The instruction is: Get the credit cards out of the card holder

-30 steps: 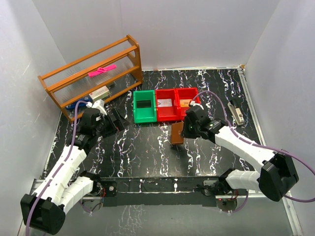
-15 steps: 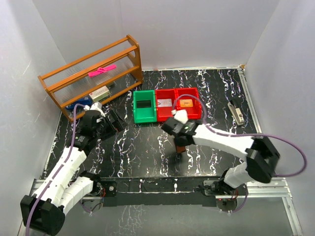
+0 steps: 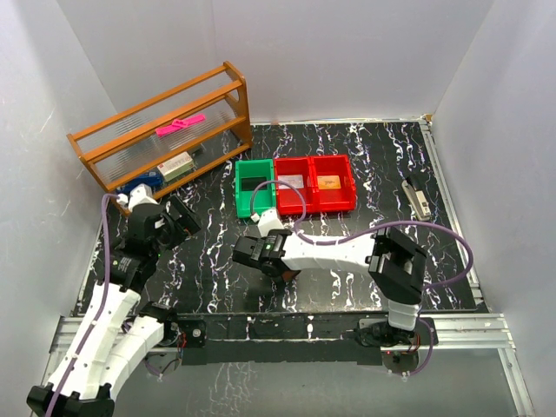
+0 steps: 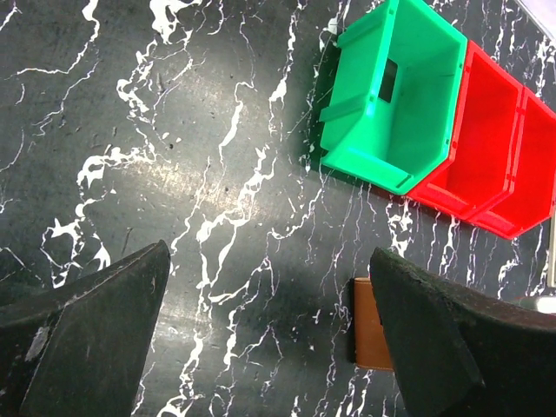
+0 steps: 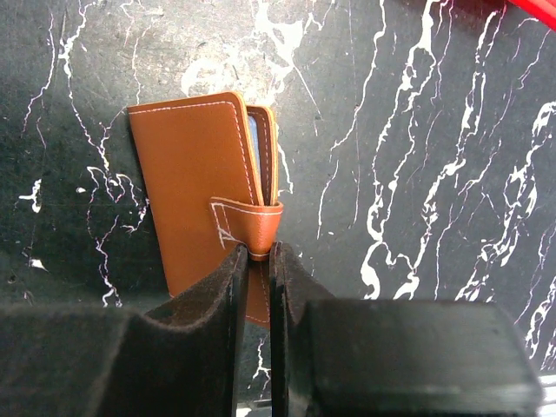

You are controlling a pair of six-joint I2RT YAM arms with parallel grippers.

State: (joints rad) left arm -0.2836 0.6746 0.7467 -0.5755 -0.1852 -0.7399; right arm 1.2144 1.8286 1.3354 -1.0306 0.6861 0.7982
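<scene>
The card holder (image 5: 195, 187), a brown leather wallet folded shut, sits low over the black marble table (image 5: 434, 174). My right gripper (image 5: 254, 254) is shut on its strap tab. Thin edges of the credit cards (image 5: 264, 156) show between its two halves. From above, the card holder (image 3: 286, 268) peeks out under the right forearm, in front of the left red bin. My left gripper (image 4: 269, 252) is open and empty, to the left of it, with one corner of the card holder (image 4: 369, 334) showing beside its right finger.
A green bin (image 3: 255, 187) and two red bins (image 3: 314, 184) stand mid-table; the red ones hold a pale flat piece and an orange one. A wooden rack (image 3: 165, 135) stands back left. A small stapler-like object (image 3: 418, 198) lies at the right.
My right arm has swung left and toward the near edge, carrying the card holder from by the red bins to in front of the left red one. My left gripper has drawn back slightly leftward.
</scene>
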